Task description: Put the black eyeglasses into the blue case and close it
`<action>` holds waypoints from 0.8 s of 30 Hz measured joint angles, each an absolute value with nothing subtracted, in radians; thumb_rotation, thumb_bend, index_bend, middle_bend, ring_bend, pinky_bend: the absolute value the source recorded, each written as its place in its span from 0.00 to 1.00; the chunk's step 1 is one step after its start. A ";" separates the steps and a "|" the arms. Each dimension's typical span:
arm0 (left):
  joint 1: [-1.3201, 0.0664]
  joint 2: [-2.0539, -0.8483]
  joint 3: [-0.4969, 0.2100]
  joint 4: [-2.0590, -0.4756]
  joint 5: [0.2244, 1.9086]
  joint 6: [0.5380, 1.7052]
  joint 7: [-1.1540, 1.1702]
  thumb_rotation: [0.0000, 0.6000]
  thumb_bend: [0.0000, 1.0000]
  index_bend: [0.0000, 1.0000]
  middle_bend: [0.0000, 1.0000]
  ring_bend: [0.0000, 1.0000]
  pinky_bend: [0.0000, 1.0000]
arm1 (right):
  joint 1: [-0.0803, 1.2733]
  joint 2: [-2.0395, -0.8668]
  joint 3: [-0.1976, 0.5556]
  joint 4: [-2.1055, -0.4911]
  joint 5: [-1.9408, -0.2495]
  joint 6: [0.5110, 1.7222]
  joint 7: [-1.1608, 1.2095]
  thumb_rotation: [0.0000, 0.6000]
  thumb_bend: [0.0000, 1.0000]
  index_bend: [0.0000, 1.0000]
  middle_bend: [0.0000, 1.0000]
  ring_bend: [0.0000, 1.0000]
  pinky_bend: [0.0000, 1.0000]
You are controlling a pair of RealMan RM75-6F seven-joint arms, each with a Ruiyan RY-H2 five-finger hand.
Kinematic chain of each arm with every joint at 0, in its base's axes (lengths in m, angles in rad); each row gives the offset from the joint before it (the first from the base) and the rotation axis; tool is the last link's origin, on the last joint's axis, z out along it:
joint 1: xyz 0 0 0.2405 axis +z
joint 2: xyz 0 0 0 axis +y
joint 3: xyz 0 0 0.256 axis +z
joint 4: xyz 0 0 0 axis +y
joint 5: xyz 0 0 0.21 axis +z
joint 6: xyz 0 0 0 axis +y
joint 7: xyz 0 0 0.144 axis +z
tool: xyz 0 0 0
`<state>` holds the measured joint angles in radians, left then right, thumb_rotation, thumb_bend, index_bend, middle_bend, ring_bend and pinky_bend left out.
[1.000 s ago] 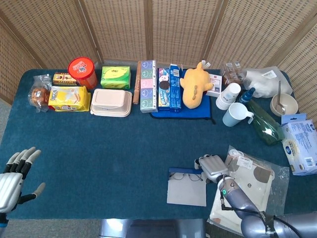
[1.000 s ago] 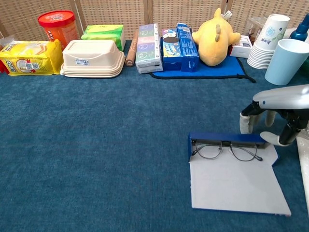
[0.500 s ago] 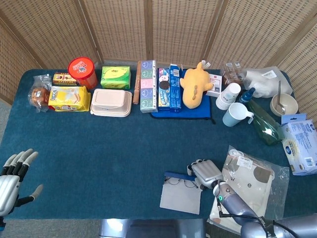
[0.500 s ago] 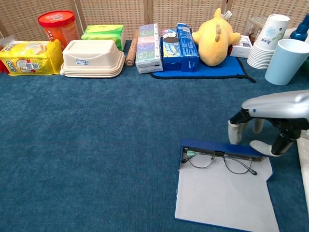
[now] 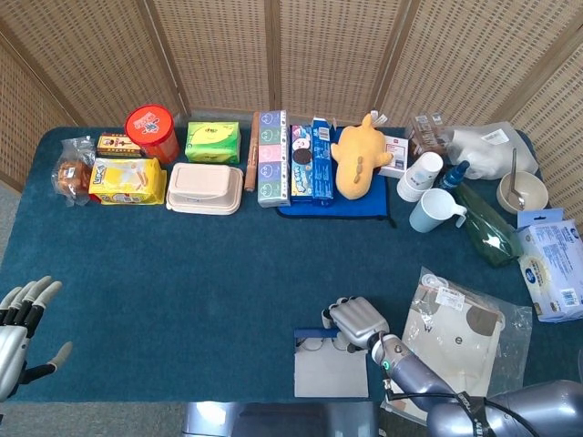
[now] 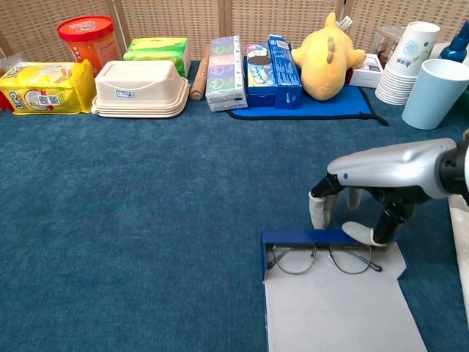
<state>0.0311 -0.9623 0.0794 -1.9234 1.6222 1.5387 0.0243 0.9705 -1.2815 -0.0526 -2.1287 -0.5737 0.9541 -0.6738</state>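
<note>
The right robot hand (image 6: 366, 192) hangs palm down over the far edge of the open blue case (image 6: 333, 293), fingers (image 6: 320, 207) curled downward with their tips at or just behind the case's raised blue rim. It holds the case by this rim and moves it. Directly under and just in front of this hand, the black eyeglasses (image 6: 320, 258) lie inside the case, against the blue rim, lenses flat on the pale grey lining. The case's lid is open and spreads toward the robot. To the hand's right lies a clear plastic bag (image 5: 460, 320) with beige contents. Well beyond the hand, across the blue surface (image 6: 146, 220), stand a yellow plush toy (image 6: 327, 55), a light blue mug (image 6: 434, 92) and a stack of paper cups (image 6: 407, 62). The left robot hand (image 5: 20, 323) sits far off at the surface's near left edge, released, fingers spread apart, holding nothing.
</note>
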 measured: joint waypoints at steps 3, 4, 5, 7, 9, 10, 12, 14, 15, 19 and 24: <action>0.031 -0.964 0.079 -1.921 1.624 1.538 0.022 1.00 0.27 0.00 0.06 0.00 0.00 | 0.970 -1.275 -0.069 -2.152 -0.584 0.963 -0.674 1.00 0.56 0.35 0.33 0.22 0.29; 0.031 -0.965 0.079 -1.921 1.624 1.537 0.022 1.00 0.27 0.00 0.06 0.00 0.00 | 0.969 -1.273 -0.073 -2.156 -0.587 0.966 -0.673 1.00 0.56 0.35 0.33 0.22 0.29; 0.031 -0.965 0.079 -1.921 1.624 1.538 0.022 1.00 0.27 0.00 0.06 0.00 0.00 | 0.969 -1.271 -0.077 -2.159 -0.589 0.969 -0.673 1.00 0.56 0.35 0.33 0.22 0.29; 0.031 -0.965 0.078 -1.921 1.625 1.539 0.023 1.00 0.27 0.00 0.06 0.00 0.00 | 0.967 -1.268 -0.083 -2.165 -0.595 0.973 -0.672 1.00 0.56 0.35 0.33 0.22 0.29; 0.032 -0.966 0.078 -1.921 1.625 1.539 0.024 1.00 0.27 0.00 0.06 0.00 0.00 | 0.965 -1.266 -0.089 -2.168 -0.602 0.976 -0.666 1.00 0.56 0.35 0.33 0.22 0.29; 0.032 -0.966 0.078 -1.922 1.626 1.539 0.024 1.00 0.27 0.00 0.06 0.00 0.00 | 0.964 -1.266 -0.091 -2.168 -0.604 0.976 -0.665 1.00 0.56 0.35 0.33 0.22 0.29; 0.033 -0.965 0.079 -1.923 1.627 1.539 0.026 1.00 0.27 0.00 0.06 0.00 0.00 | 0.965 -1.267 -0.094 -2.166 -0.608 0.975 -0.662 1.00 0.56 0.35 0.33 0.22 0.29; 0.034 -0.965 0.079 -1.925 1.627 1.541 0.027 1.00 0.27 0.00 0.06 0.00 0.00 | 0.967 -1.268 -0.097 -2.167 -0.611 0.973 -0.661 1.00 0.56 0.35 0.33 0.22 0.29; 0.034 -0.965 0.079 -1.925 1.628 1.542 0.028 1.00 0.27 0.00 0.06 0.00 0.00 | 0.968 -1.268 -0.098 -2.168 -0.613 0.972 -0.661 1.00 0.56 0.35 0.33 0.22 0.29; 0.036 -0.965 0.079 -1.927 1.628 1.544 0.030 1.00 0.27 0.00 0.06 0.00 0.00 | 0.968 -1.268 -0.103 -2.172 -0.620 0.975 -0.657 1.00 0.56 0.35 0.33 0.22 0.28; 0.036 -0.965 0.080 -1.929 1.629 1.541 0.033 1.00 0.27 0.00 0.06 0.00 0.00 | 0.966 -1.273 -0.110 -2.168 -0.633 0.976 -0.653 1.00 0.55 0.33 0.32 0.21 0.26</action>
